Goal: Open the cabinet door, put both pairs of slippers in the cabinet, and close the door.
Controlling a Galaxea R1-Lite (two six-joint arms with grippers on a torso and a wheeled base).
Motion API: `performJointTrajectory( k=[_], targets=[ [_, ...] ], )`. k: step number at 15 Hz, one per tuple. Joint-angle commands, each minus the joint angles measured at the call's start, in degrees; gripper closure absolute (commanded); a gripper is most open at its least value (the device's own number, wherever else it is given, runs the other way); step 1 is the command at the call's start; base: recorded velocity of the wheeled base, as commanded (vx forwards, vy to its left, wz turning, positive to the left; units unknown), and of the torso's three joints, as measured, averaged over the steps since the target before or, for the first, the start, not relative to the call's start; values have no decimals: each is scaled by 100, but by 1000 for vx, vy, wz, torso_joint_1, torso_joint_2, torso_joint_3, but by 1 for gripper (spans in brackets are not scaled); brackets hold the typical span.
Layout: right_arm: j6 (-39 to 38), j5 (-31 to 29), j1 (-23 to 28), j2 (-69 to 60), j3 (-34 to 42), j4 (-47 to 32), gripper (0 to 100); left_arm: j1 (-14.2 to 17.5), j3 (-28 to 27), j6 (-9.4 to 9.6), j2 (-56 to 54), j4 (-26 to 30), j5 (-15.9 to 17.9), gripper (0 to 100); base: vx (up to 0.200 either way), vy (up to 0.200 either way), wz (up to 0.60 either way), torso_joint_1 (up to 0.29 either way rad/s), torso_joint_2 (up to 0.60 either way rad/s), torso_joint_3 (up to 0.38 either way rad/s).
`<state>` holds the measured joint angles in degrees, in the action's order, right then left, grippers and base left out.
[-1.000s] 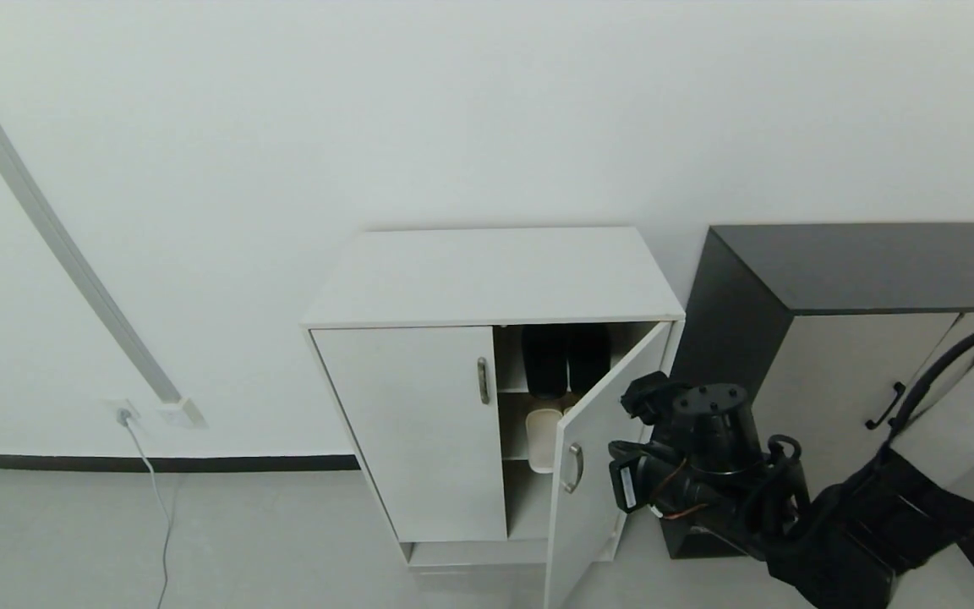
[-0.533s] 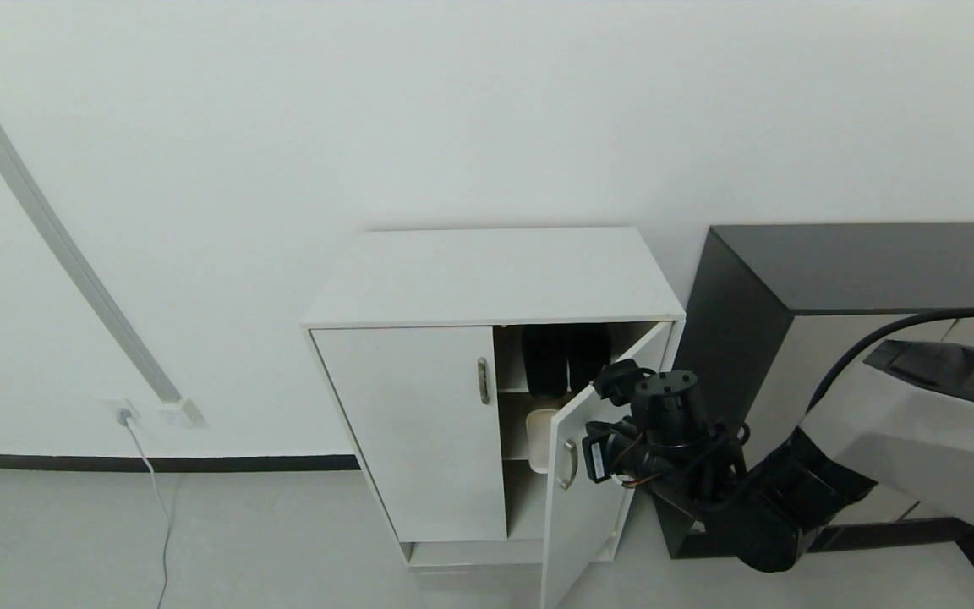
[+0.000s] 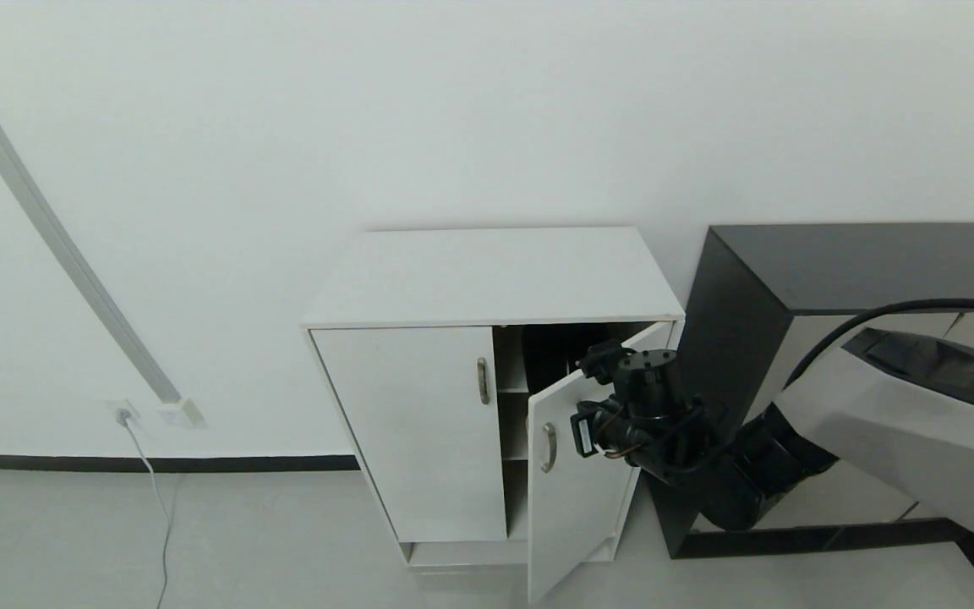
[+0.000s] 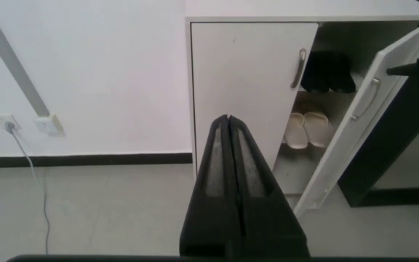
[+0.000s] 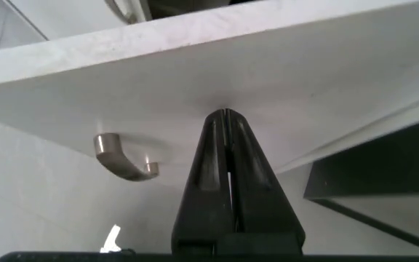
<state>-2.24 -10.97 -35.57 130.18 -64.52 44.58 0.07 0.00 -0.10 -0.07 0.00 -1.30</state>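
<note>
Now | grey floor point(image 3: 242, 541) | white wall point(image 3: 453, 110) | both end effectors point(image 4: 228, 122) point(image 5: 228, 115) closed, right against door point(image 3: 573, 507)

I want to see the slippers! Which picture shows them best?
The left wrist view shows both pairs: black slippers above, white slippers below. The head view catches a bit of the black pair past the door. The right wrist view faces the door's outer side.

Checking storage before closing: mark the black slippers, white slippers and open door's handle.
black slippers point(image 4: 329, 71): left wrist view, the pair's middle.
white slippers point(image 4: 295, 128): left wrist view, one slipper's footbed.
open door's handle point(image 3: 547, 447): head view, bar's middle.
</note>
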Motion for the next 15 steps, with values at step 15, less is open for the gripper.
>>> performJointTrajectory(
  k=[15],
  targets=[
    [49, -19, 279, 1018, -1677, -477, 100, 1, 0, -8, 7, 0, -19, 100, 0, 0, 0, 0, 0, 0]
  ],
)
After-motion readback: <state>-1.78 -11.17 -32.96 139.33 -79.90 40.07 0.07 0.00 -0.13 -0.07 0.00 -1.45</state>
